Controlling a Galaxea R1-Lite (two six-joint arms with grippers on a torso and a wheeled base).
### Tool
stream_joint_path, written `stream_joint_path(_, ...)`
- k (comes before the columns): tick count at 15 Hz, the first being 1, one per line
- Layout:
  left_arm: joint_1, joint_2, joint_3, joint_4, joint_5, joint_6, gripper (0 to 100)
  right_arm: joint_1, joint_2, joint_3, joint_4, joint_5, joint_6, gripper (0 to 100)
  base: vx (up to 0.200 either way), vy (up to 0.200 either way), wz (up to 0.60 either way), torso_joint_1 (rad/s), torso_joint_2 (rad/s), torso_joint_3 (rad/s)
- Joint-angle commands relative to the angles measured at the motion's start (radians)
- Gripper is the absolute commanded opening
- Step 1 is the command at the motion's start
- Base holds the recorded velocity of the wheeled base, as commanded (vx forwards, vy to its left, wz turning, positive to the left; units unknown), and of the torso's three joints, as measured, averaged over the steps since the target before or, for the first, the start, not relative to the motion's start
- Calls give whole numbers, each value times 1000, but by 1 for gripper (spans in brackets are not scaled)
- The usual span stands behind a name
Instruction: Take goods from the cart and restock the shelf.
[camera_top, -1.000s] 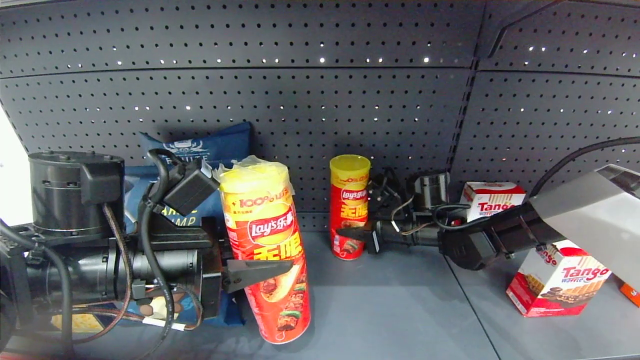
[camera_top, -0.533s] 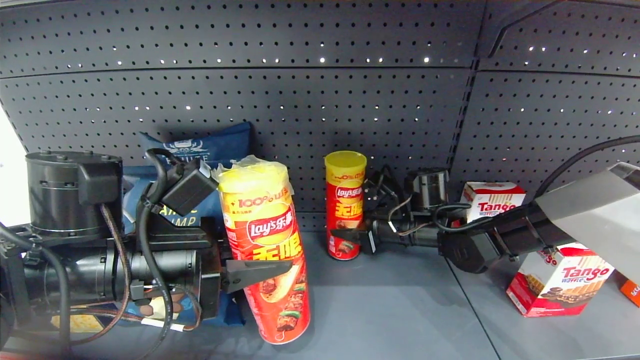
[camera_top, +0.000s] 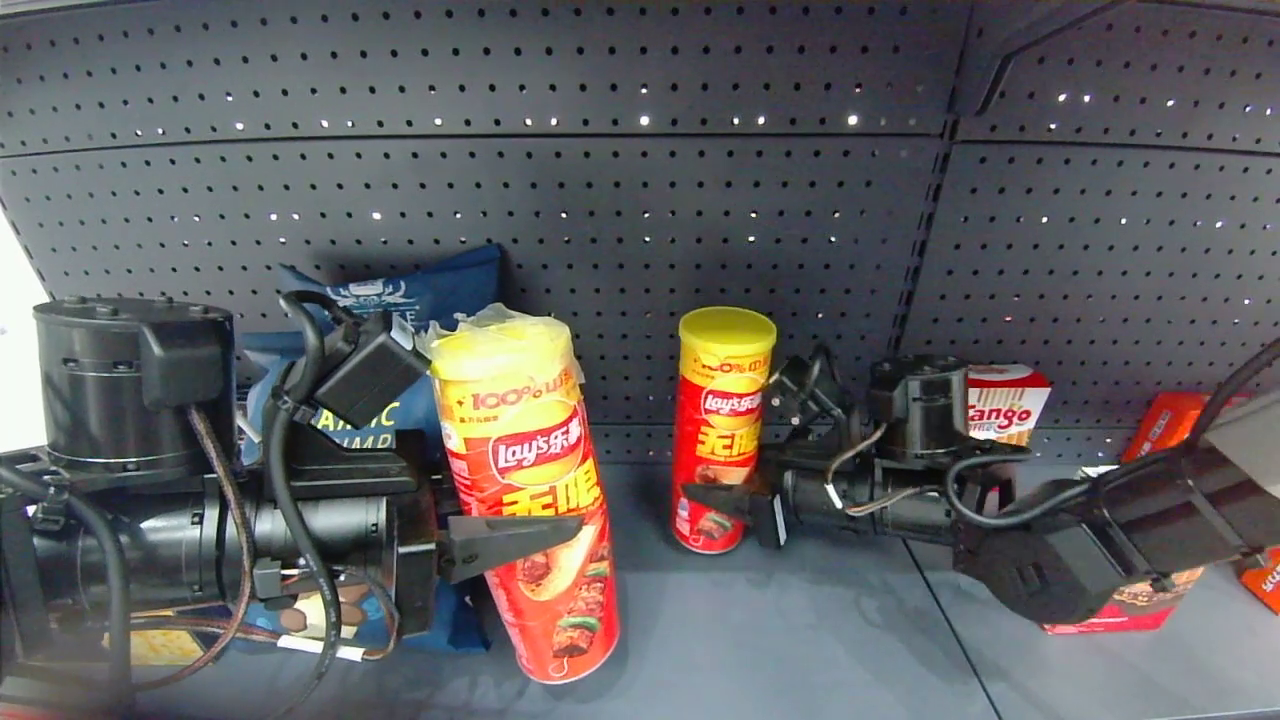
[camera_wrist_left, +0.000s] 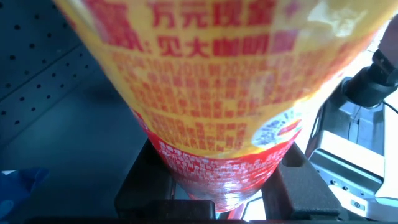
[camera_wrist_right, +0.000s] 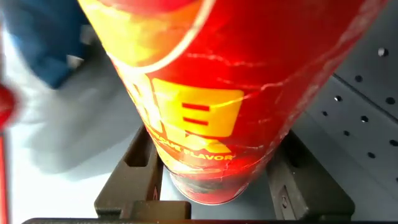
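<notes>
Pinching near can (camera_top: 520, 440), left fingers (camera_top: 500, 545); right fingers (camera_top: 715, 497) pinch far can (camera_top: 725, 420).

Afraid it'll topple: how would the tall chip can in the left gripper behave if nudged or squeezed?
The tall chip can is narrow for its height and leans in the left gripper, so it probably tips easily on the shelf. Its round body would likely roll once down. The glossy wrap looks slippery.

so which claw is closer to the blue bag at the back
Left. The left claw, shut on the big chips can, is in front of the blue bag. The right claw, shut on the smaller chips can, is farther off to its right.
</notes>
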Motion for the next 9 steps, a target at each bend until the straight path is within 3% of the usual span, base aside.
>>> stream_joint_path(1,-1,-7,0,-1,0,0,0,31,-83,130,-90,-27,20,0,0,0,0,0,0,0)
stream_joint_path(6,-2,-5,-1,1,-2,-2,0,89,-204,299,-125,-35,21,0,0,0,0,0,0,0)
stream_joint_path(9,-2,-5,-1,1,0,-2,0,120,-246,323,-124,-64,21,0,0,0,0,0,0,0)
